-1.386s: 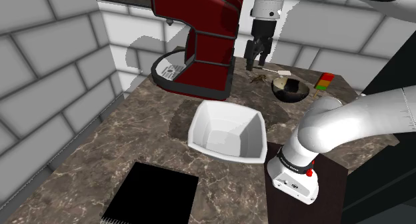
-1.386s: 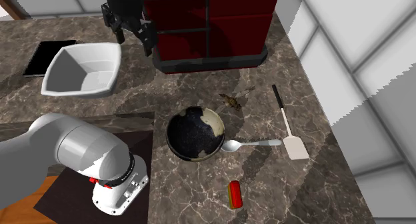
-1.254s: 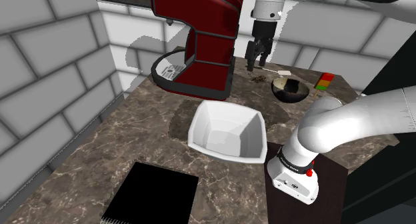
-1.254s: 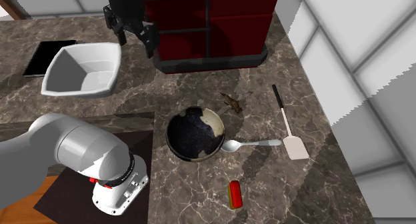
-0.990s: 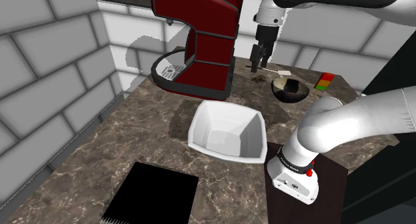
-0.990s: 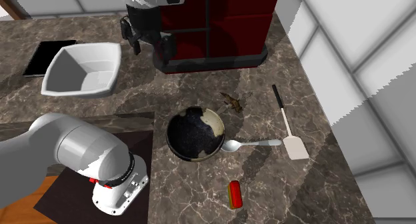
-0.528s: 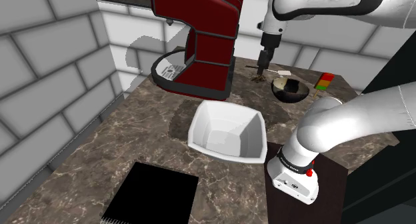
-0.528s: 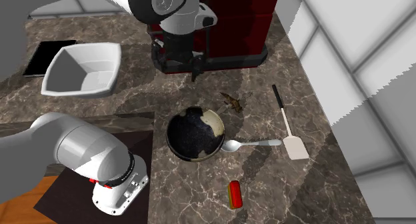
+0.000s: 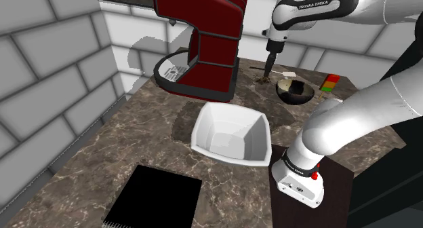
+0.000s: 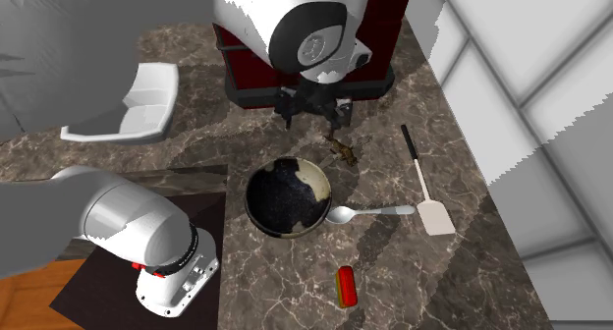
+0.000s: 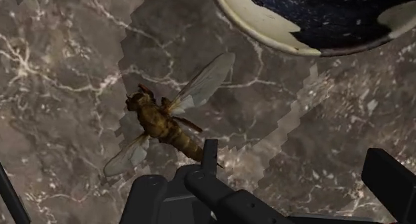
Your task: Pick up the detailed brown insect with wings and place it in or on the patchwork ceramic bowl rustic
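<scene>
Jaws: I found my gripper (image 11: 293, 173) spread open, empty.
Insect: the insect (image 11: 163, 126) lay outside the gap, past one finger, body slanted.
Bowl: the bowl (image 11: 267, 29) sat near it.

I see a dark red coffee machine (image 9: 203, 43) standing at the back of the brown marbled countertop (image 9: 135, 138), by a white brick wall (image 9: 47, 57). In front of it sits a white square-sided bowl (image 9: 230, 133), and nearer me a flat black rectangular slab (image 9: 156, 196). A silver spoon (image 10: 368, 212) lies with its handle tip just beside the blade of a black-handled white spatula (image 10: 427, 186); a small red block (image 10: 346, 286) lies apart from both.
</scene>
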### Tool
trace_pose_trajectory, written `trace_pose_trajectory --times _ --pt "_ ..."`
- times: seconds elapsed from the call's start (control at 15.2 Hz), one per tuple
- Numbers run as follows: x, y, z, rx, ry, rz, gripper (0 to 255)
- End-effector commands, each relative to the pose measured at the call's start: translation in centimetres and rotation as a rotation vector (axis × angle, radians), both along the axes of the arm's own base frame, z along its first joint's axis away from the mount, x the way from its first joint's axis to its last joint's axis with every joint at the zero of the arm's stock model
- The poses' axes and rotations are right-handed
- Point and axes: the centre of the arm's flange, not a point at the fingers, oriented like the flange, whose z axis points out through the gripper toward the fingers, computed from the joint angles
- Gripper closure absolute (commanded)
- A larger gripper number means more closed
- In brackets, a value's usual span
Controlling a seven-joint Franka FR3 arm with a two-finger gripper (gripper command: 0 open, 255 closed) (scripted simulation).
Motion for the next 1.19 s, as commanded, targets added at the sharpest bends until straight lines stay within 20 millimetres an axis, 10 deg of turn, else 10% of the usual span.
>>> trace_pose_trajectory --times 0.0,0.33,1.12 --pt "0.6 -2.2 -1.1 0.001 -0.010 0.036 0" --pt "2.6 -7.5 -3.9 0.008 -0.031 0.117 0" --pt "2.3 -7.2 -7.9 0.008 -0.031 0.117 0"
